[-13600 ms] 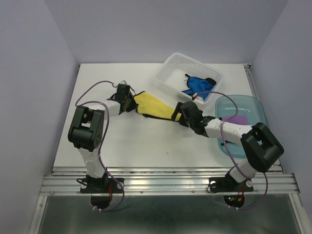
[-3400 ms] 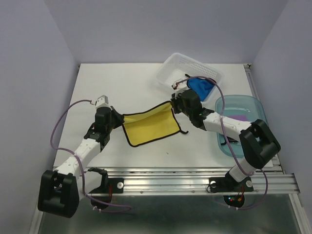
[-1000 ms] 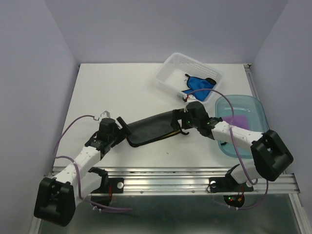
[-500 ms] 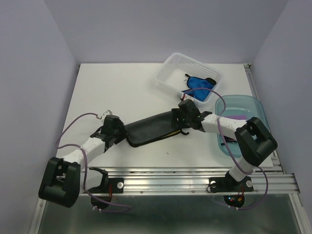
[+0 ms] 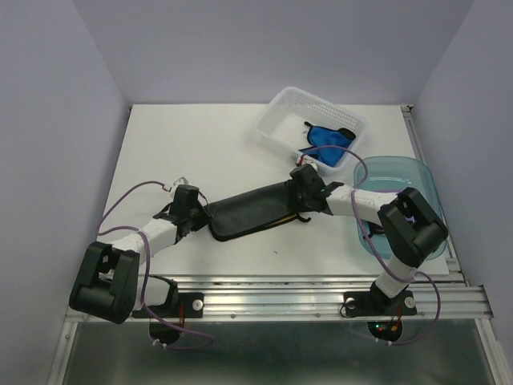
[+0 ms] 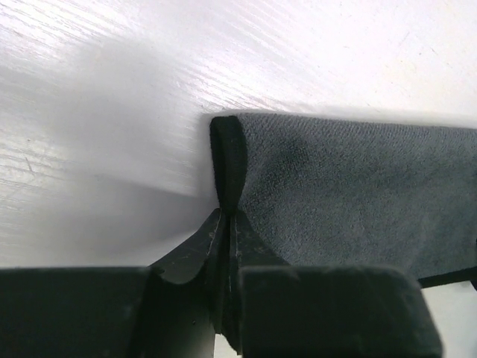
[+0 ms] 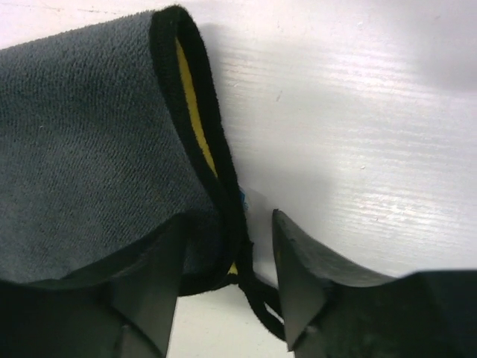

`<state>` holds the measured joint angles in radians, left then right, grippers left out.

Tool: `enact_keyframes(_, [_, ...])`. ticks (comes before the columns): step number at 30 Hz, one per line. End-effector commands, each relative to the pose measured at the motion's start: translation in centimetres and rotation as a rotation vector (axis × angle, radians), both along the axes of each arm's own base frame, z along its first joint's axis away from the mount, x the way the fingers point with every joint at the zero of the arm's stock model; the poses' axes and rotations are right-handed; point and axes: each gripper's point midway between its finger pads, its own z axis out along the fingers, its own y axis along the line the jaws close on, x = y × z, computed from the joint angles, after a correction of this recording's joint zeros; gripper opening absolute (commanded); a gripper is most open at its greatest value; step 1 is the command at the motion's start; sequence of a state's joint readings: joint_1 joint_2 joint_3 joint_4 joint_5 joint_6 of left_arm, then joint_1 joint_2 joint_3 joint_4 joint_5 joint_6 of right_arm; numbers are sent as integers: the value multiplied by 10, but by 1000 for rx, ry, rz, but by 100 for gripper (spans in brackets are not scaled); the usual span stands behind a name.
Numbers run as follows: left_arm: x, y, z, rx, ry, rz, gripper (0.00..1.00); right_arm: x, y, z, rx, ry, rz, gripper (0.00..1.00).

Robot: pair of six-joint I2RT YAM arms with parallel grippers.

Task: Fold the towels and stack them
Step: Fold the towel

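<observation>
Two containers are sitting at the right of the top view. The white basket [image 5: 276, 112] in the upper right is holding a blue towel [image 5: 325, 138] with something black [image 5: 346, 133] just beside it. The blue-green tray [image 5: 417, 172] below it is showing a purple patch [image 5: 397, 191] that may be a towel, though the right arm is crossing in front of it.

On the table [image 5: 200, 144], the folded towel [image 5: 248, 211] is lying in the middle of the frame with its dark face up. Its long axis is running from lower left to upper right, towards the basket. The left gripper [image 5: 199, 215] is sitting at its lower-left end and the right gripper [image 5: 295, 191] at its upper-right end.

From above, the jaws are too small to read, and the wrist cameras are settling it. The left wrist view is showing the left claw pressed nearly together, pinching the rolled black hem at the towel's end, with grey cloth stretching to the right. The right wrist view is showing the right claw spread, its fingers [image 7: 298, 276] straddling the towel's end without clamping it: one is lying over the grey cloth, the other is standing off on bare table. This view is also showing the yellow inner layer, peeping out along the black edging, and a thin black loop trailing from the corner.
</observation>
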<state>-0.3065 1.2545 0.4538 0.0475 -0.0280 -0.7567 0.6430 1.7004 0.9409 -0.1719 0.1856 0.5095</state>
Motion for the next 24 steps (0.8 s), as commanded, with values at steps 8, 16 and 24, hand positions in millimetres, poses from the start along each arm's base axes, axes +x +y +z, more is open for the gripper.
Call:
enact_keyframes(8, [5,-8,7,-11,-38,-46,8,-12,-2,-4,3,30,-1,22])
enact_keyframes(16, [4,-30,12,-42,-78,-135,0,-8,-19,20,-49,-56,-10,1])
enact_keyframes(24, [5,-50,11,-68,-80,-181,0,-12,-7,51,3,-88,88,1])
